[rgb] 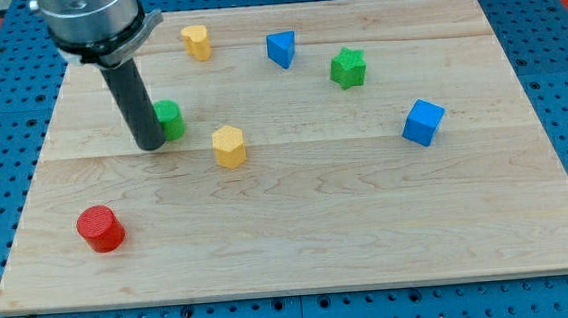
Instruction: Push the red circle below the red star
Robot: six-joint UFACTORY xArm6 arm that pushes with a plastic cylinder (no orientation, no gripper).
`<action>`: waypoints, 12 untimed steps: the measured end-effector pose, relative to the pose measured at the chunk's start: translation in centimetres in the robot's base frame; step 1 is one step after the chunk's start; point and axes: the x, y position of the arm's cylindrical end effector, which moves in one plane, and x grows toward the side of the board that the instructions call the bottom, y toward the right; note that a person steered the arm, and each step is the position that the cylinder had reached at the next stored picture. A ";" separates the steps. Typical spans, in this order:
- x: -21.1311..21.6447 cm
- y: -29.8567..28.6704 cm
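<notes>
Blue pegboard frames the wooden board [299,228] on every side, and the board is where all my work lies. Only one view is on hand, so I take it as it comes.

I carry no claw to release or clench, only a dark rod, so nothing is grasped. My tip [150,145] rests on the wood just to the view's left of the green circle [170,119], touching it or very nearly; I cannot tell which.

I place everything else from that green circle. The red circle [99,229] sits well apart from it, toward the view's bottom and left, near the board's lower left corner. A yellow block [229,146], roughly six-sided, lies near the green circle toward the view's right and a little lower. Another yellow block [196,42] lies toward the view's top and slightly right. Farther to the view's right come the blue triangle [280,49], the green star [348,67] and, farthest, the blue cube [423,122].

I find no red star anywhere on the board, so the place I am meant to reach is not shown to me.

By my reckoning the task is barely begun. My tip is well apart from the red circle, which stands alone with nothing touching it. Left to do: bring my tip down to the red circle, get behind it, and push it to its spot once the star is found.
</notes>
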 end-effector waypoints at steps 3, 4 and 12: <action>17.3 2.0; 15.9 -4.4; -10.4 -9.4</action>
